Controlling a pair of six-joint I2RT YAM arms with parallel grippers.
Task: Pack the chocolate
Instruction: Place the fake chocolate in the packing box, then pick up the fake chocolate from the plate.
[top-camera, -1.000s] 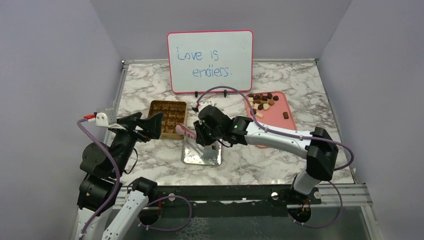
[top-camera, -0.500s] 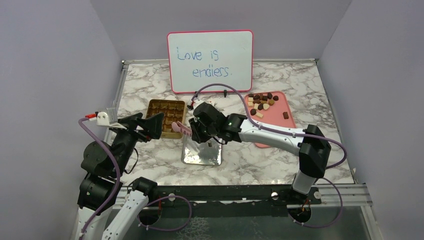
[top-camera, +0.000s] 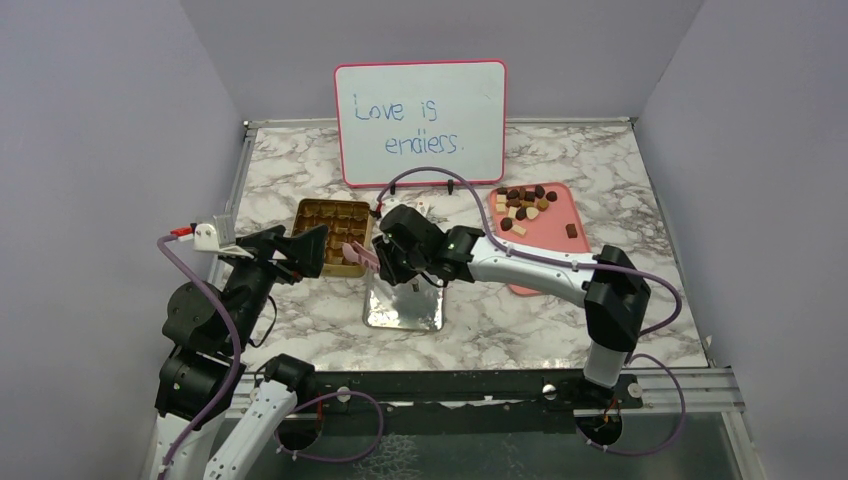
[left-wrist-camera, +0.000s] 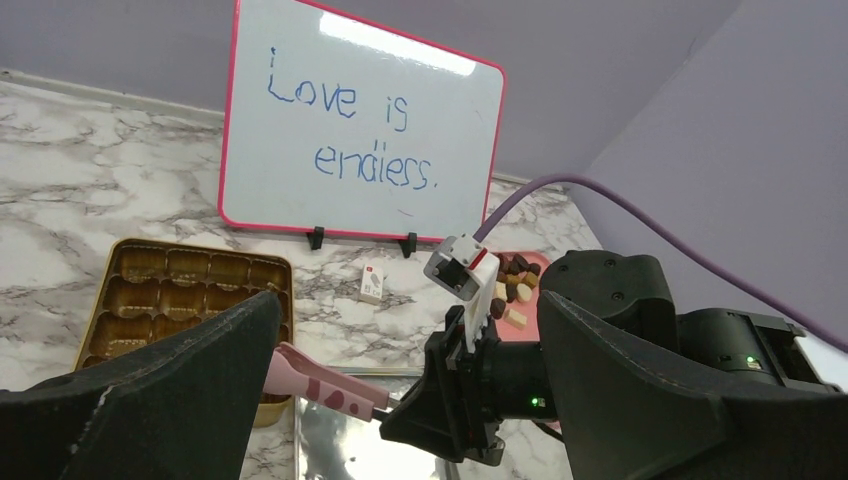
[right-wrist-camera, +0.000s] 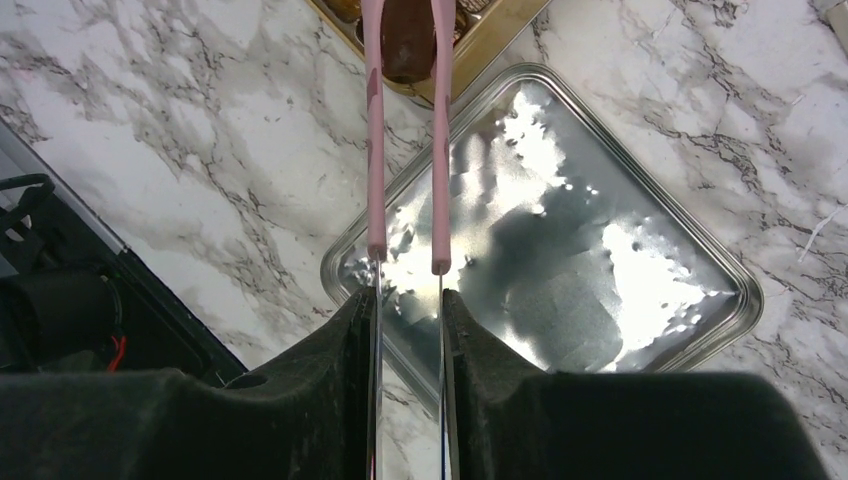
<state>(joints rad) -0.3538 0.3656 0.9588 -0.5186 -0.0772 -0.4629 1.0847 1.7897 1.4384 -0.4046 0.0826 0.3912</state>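
Clenched on the handles of the pink tongs (right-wrist-camera: 372, 150), the right gripper (right-wrist-camera: 408, 300) reaches toward the left of the overhead view, and the tong tips pinch one dark brown chocolate piece (right-wrist-camera: 407, 45) at the top edge of the wrist view, right over the near rim of the gold tin (right-wrist-camera: 490, 50). The left gripper (left-wrist-camera: 410, 300) hangs with its jaws spread wide and nothing between them, high at the left of the table. The step in hand looks like setting this piece into a cell. To do it well, the tips should travel further over the tin until the piece sits squarely above one empty pocket, come down close, and only then ease apart, so the rounded piece does not roll onto the divider or the rim. The tin is a moulded tray of square pockets with a shiny golden-brown finish, and the cells visible from the left wrist look empty. Below it in the wrist view lies a silver lid (right-wrist-camera: 600, 270), a rounded rectangle with a mirror-like, dimpled surface. The marble-patterned tabletop (top-camera: 500, 330) is smooth, white veined with grey. The rest of the chocolates (top-camera: 525, 205), dark, tan and cream, lie heaped at the far end of a matte pink tray (top-camera: 555, 250), centre right in the overhead view.
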